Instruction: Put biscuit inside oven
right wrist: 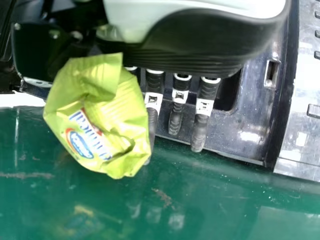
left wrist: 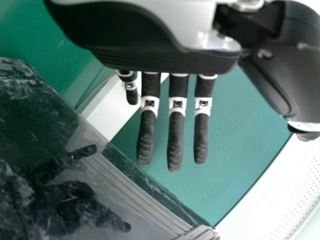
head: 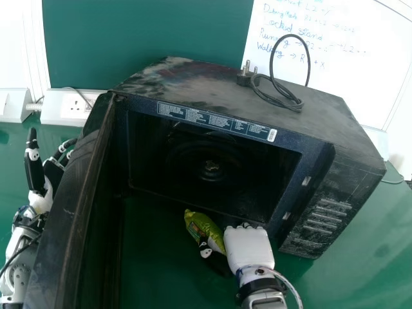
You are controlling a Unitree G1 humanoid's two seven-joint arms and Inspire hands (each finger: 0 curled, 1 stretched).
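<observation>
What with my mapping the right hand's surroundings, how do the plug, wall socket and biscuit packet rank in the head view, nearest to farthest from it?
1. Biscuit packet, on the right hand's thumb side.
2. Plug, on top of the oven.
3. Wall socket, far left, past the open door.

Packet (head: 203,225) by right hand (head: 248,248) is coloured lime green, printed blue, white and red. Hand is backed in white, fingers (right wrist: 199,135) in black, banded white. Oven (head: 193,80) beyond is coloured black, smudged grey; table (head: 341,277) beneath, green.
</observation>
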